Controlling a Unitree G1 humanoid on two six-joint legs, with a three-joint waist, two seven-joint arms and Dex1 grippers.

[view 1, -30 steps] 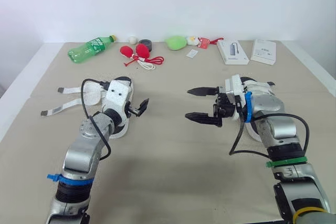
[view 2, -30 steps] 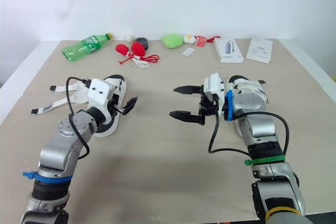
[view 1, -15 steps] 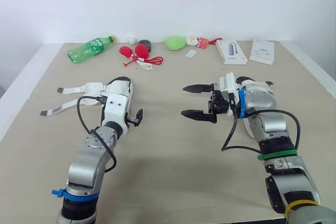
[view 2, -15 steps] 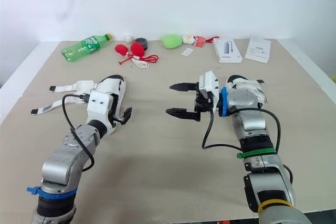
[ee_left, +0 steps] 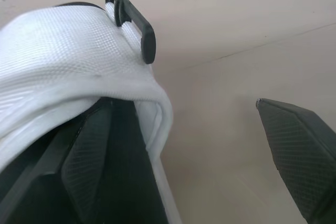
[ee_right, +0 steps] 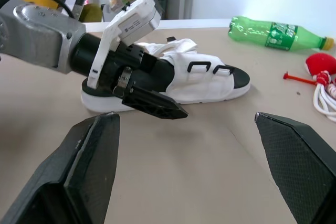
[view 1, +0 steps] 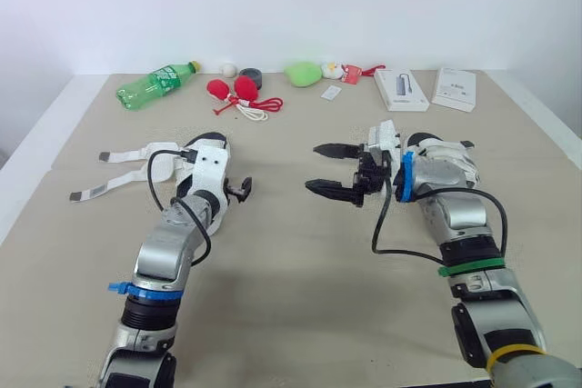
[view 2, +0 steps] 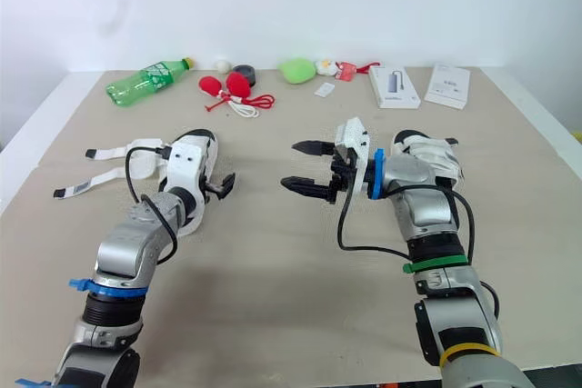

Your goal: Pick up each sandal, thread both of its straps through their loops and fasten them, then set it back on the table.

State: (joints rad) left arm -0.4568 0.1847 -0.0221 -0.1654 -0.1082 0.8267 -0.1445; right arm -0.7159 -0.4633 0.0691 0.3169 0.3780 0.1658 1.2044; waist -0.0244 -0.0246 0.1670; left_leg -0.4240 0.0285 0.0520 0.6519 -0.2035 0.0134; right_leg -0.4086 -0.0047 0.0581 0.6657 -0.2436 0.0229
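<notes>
Left wrist view has the left gripper [view 1: 229, 193] spread wide astride one side of a sandal [ee_left: 68, 51], one finger tucked inside it, the other over bare table [ee_left: 220, 51]. Closing there should give a firm hold for the lift, if it pinches the side and not the black loops [ee_left: 134, 22]. Mid-table, the right gripper [view 1: 316, 167] hangs equally wide. Beyond the sandal, both straps [view 1: 123, 155] lie unthreaded.
</notes>
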